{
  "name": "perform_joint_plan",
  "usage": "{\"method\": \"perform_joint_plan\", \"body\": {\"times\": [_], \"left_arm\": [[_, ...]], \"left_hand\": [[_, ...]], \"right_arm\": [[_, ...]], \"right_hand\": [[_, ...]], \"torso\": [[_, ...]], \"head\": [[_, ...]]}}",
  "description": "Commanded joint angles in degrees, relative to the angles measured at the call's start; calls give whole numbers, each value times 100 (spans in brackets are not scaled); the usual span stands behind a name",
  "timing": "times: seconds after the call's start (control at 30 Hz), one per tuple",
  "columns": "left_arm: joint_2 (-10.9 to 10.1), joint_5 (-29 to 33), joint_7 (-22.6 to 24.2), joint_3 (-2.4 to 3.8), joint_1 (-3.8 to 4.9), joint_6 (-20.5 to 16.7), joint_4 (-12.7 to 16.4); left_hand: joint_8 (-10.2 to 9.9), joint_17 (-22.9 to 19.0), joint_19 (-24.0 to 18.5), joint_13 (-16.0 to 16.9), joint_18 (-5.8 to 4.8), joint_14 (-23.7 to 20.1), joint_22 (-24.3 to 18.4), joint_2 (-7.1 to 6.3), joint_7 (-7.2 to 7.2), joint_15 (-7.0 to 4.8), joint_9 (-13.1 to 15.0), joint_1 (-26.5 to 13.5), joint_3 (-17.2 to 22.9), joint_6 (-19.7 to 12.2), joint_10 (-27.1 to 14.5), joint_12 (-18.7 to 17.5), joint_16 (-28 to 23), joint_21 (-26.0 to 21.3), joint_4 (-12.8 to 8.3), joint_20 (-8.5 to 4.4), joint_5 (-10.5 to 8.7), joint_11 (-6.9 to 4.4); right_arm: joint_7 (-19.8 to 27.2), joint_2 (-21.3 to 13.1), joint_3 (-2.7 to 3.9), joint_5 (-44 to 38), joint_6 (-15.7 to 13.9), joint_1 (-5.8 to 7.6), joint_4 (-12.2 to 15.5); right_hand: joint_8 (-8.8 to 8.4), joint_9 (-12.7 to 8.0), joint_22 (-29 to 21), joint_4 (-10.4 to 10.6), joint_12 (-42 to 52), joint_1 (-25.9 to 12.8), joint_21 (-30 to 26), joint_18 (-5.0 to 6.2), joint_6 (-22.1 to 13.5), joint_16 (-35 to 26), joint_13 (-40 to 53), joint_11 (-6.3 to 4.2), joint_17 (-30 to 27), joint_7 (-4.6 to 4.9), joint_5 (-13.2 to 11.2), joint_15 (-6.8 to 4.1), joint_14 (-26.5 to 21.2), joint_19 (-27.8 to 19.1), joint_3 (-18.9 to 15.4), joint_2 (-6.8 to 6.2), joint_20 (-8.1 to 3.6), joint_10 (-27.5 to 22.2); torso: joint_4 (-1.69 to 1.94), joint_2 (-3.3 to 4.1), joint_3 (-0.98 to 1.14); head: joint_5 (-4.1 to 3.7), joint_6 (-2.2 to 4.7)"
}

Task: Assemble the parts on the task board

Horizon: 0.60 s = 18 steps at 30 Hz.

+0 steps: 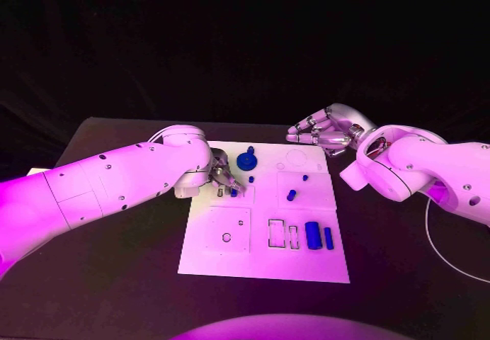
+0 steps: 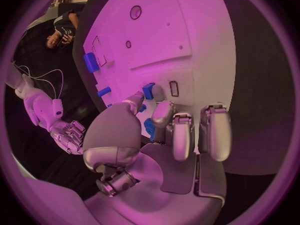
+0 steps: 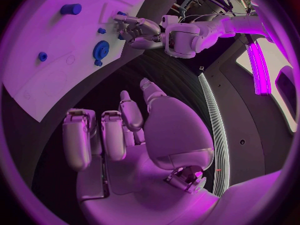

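The white task board lies mid-counter. The left hand rests at its ten o'clock edge, fingers pinching a small blue part. The right hand hovers at one o'clock off the board, fingers loosely spread, holding nothing.

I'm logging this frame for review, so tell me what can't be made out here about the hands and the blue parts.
- Head view: the left hand has its fingers over a small blue part; whether it grips it is hidden.
- Left wrist view: a blue part at the fingertips is partly covered, its shape unclear.
- Head view: the right hand hangs beyond the task board, fingers curled; anything inside is too small to tell.
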Motion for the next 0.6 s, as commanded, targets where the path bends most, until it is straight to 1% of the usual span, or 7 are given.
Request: {"method": "perform_joint_plan", "body": {"times": [0.03,0.2,0.33,0.37,0.43,0.5,0.6], "left_arm": [[-32,26,-778,-47,-71,109,12],[-108,9,-748,-21,-71,-13,103],[-214,38,-710,72,-67,-129,247],[-277,110,-681,112,-52,-207,319],[-357,276,-639,165,-11,-329,400],[-443,436,-622,212,52,-413,473],[-560,544,-694,302,179,-281,529]], "left_hand": [[-21,1507,179,3,-71,603,697,-7,2,-34,-7,-76,-112,45,47,9,18,26,46,-27,9,13],[-22,1507,181,4,-71,603,700,-4,-3,-38,-6,-83,-303,55,54,10,18,24,129,-32,9,7],[-28,1507,162,-18,-61,603,663,0,-1,-42,-7,-65,-456,45,43,-10,18,-4,189,-37,10,7],[-41,1507,148,-72,-53,603,634,7,8,-42,-9,-47,-524,17,8,-59,18,-25,213,-38,10,12],[-73,1507,108,-249,-36,603,558,39,31,-39,-14,12,-627,-58,-107,-224,18,-82,241,-33,14,27],[-139,1507,38,-610,-2,603,427,66,79,-8,-32,95,-728,-195,-347,-562,18,-179,252,-28,11,65],[-249,1507,-61,-982,38,603,247,59,161,39,-73,296,-853,-387,-626,-919,18,-318,207,17,18,138]], "right_arm": [[10,-1,-1,-29,72,-3,2],[13,-4,-1,-29,76,-3,-9],[15,-6,-2,-26,78,-4,-27],[16,-6,-3,-22,79,-4,-37],[17,-4,-4,-18,80,-5,-52],[18,-1,-6,-14,83,-6,-66],[16,6,-9,-8,90,-7,-84]], "right_hand": [[-3,-4,388,44,-13,-66,-28,-12,-27,-37,-8,3,488,-3,-53,6,385,49,-85,0,-7,-27],[-1,-3,385,76,-14,-82,-30,-11,-29,-39,-11,3,487,-4,-65,5,385,49,-131,11,-8,-28],[-1,-3,382,84,-9,-85,-32,-10,-30,-37,-9,2,491,-4,-67,5,386,47,-144,13,-8,-26],[-1,-3,382,84,-9,-85,-32,-10,-30,-37,-9,2,491,-4,-67,5,386,47,-144,13,-8,-26],[-1,-3,382,84,-9,-85,-32,-10,-30,-37,-9,2,491,-4,-67,5,386,47,-144,13,-8,-26],[-1,-3,382,84,-9,-85,-32,-10,-30,-37,-9,2,491,-4,-67,5,386,47,-144,13,-8,-26],[0,-3,383,89,-9,-87,-32,-11,-30,-39,-9,2,489,-4,-66,5,386,48,-154,14,-9,-26]], "torso": [[-1,2,-2],[0,-3,-2],[-2,-6,-1],[1,-7,-2],[0,-13,3],[-1,-10,3],[-5,-4,3]], "head": [[2,-1],[1,0],[5,10],[5,16],[11,20],[15,38],[20,57]]}}
